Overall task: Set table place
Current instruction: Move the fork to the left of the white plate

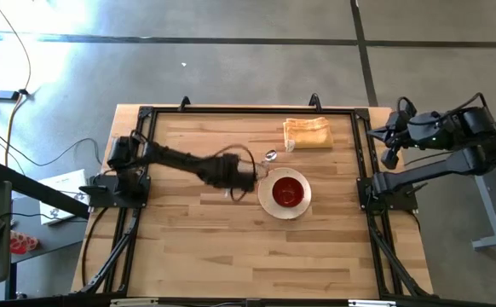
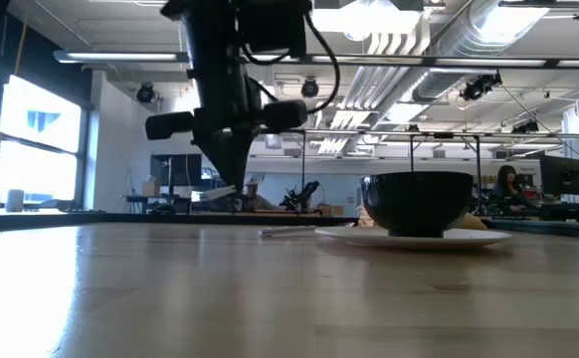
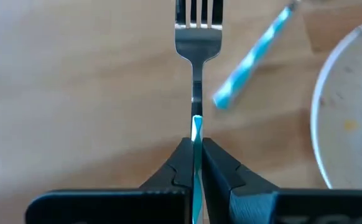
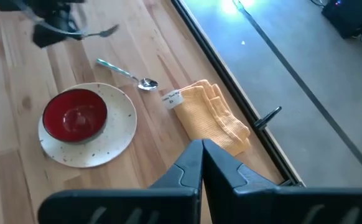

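Note:
The cream speckled plate (image 1: 269, 198) lies right of the table's middle with the red bowl (image 1: 287, 192) standing on it. The spoon (image 4: 131, 76), silver bowl and blue handle, lies flat on the wood between the plate and a folded yellow cloth. My left gripper (image 1: 246, 181) hovers just left of the plate, shut on the silver fork (image 3: 198, 37). My right gripper (image 4: 201, 144) is shut on nothing and waits above the table's right side rail. In the low view the bowl (image 2: 417, 204) looks dark on the plate (image 2: 414, 237). My left gripper pinches the fork's handle (image 3: 196, 121), blue where the fingers meet it, between its two fingertips. The fork runs straight on ahead of the fingers, tines (image 3: 198, 12) farthest out. It is lifted clear of the table and sticks out about level (image 4: 103, 30).
A folded yellow cloth (image 1: 308, 133) with a small white tag lies near the far right corner. The black rail frame (image 1: 363, 153) edges the table. Bare wood (image 1: 231, 247) spreads over the near half and the left side.

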{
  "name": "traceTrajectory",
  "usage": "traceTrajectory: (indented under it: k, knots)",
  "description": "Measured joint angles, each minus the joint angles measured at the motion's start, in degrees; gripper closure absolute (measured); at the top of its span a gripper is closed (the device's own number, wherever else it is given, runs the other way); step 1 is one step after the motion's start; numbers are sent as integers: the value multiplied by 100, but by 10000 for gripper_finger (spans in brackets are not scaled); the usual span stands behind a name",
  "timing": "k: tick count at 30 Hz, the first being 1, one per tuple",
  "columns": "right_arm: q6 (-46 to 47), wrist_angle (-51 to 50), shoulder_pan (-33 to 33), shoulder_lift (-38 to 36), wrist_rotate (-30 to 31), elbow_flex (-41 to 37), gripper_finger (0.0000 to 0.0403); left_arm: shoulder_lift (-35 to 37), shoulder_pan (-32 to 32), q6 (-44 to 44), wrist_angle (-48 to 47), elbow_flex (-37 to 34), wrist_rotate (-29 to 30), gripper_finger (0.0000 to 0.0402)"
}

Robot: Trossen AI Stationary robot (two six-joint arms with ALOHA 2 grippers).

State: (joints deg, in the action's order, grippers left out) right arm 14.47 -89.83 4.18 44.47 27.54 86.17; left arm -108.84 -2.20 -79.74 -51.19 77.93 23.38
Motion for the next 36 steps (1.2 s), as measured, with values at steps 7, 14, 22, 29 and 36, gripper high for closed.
traceTrajectory:
  k: [7,14,22,29,36]
  knots:
    - [-170,-21,-2,-292,-276,0,402,-125,1168,-2080,28,0,215,400]
    - [-159,-21,-2,-502,-382,0,402,-910,1572,-2867,-483,690,6,401]
    - [152,-19,0,-514,-464,0,402,-1196,894,-1673,-1317,1496,38,401]
    - [346,-19,0,-514,-508,0,402,-1245,373,-933,-589,1587,500,401]
    - [244,-19,0,-514,-638,0,402,-1407,516,-1272,-647,1581,466,401]
